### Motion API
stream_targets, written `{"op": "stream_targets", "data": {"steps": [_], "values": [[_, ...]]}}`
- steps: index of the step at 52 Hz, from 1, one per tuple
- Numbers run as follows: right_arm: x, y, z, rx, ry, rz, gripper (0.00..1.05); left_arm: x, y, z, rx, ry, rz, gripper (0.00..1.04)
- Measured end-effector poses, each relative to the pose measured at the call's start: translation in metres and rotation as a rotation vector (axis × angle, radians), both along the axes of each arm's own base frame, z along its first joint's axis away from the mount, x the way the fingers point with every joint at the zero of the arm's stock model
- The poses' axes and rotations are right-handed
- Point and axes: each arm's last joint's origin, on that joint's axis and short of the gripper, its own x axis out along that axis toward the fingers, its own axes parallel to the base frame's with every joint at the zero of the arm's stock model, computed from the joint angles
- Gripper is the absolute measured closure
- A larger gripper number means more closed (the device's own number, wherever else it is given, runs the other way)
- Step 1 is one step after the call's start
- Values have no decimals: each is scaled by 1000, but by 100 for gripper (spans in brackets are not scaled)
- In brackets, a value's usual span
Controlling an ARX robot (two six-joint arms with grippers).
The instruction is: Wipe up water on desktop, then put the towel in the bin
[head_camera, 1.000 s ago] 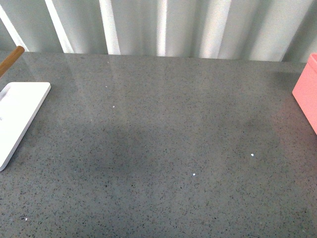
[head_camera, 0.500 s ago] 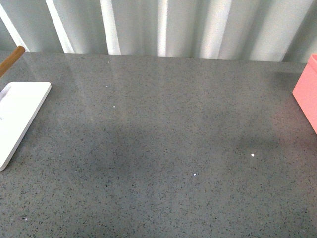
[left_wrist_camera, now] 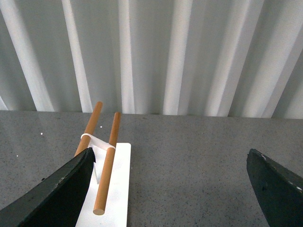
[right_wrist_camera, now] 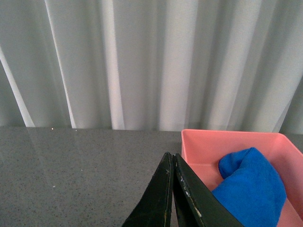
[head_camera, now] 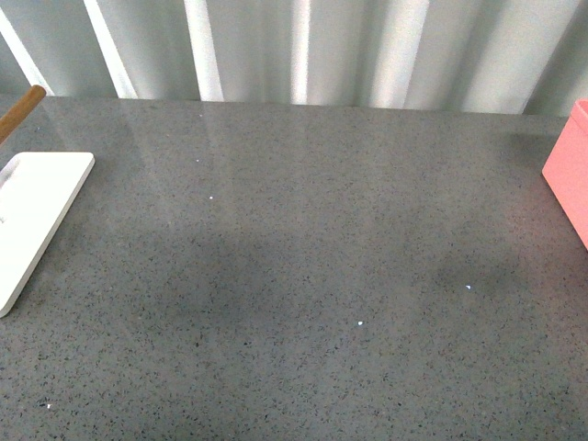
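Since the earlier front views, only a faint shadow shifted on the desktop [head_camera: 303, 276]; no puddle visible. Towel [right_wrist_camera: 251, 187] already bunched inside the pink bin [right_wrist_camera: 208, 142], just beside the right gripper [right_wrist_camera: 173, 158], pressed closed and empty. Left gripper [left_wrist_camera: 165, 163] spread wide, empty. Lift clear without snagging cloth

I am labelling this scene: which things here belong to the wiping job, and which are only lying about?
Belong to the job:
desktop
blue towel, lying in the pink bin

Only lying about:
white tray
wooden sticks on the tray
curtain behind
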Motion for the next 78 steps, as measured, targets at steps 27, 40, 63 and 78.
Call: {"op": "stream_targets", "data": {"steps": [27, 40, 63, 78], "values": [[-13, 0, 1, 1, -5, -3, 102, 0, 0, 0, 0, 0, 0, 7], [-18, 0, 1, 4, -5, -3, 102, 0, 0, 0, 0, 0, 0, 7], [-31, 0, -3, 7, 2, -5, 102, 0, 0, 0, 0, -2, 0, 7], [-31, 0, -3, 7, 3, -5, 68, 0, 0, 0, 0, -1, 0, 7]]}}
